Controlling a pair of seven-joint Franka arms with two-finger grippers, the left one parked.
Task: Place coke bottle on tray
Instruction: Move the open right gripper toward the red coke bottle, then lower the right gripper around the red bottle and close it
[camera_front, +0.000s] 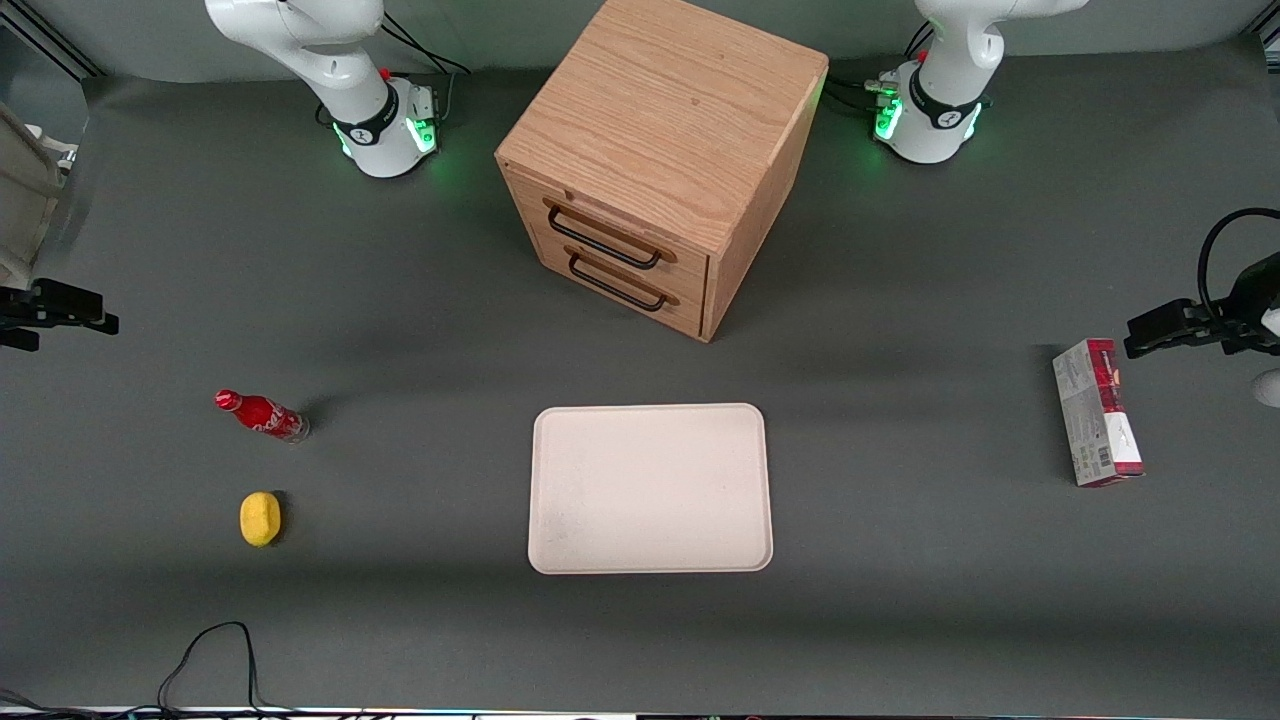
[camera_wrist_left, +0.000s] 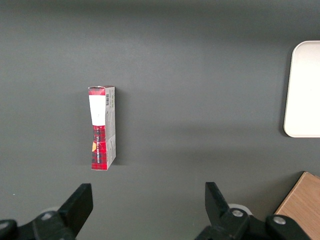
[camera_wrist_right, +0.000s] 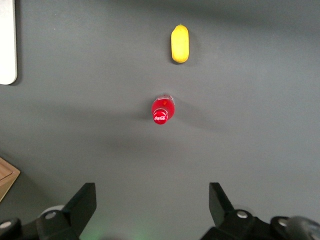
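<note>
The coke bottle (camera_front: 262, 416), small and red with a red cap, stands upright on the grey table toward the working arm's end. It also shows from above in the right wrist view (camera_wrist_right: 161, 112). The cream-white tray (camera_front: 650, 488) lies flat in the middle of the table, nearer the front camera than the cabinet; its edge shows in the right wrist view (camera_wrist_right: 7, 40). My right gripper (camera_front: 75, 315) hangs open and empty above the table, apart from the bottle and farther from the front camera than it. Its open fingers show in the right wrist view (camera_wrist_right: 151, 200).
A yellow lemon (camera_front: 260, 519) lies beside the bottle, nearer the front camera, also in the right wrist view (camera_wrist_right: 180, 44). A wooden two-drawer cabinet (camera_front: 650, 150) stands at the table's middle. A red-and-grey carton (camera_front: 1097, 412) lies toward the parked arm's end.
</note>
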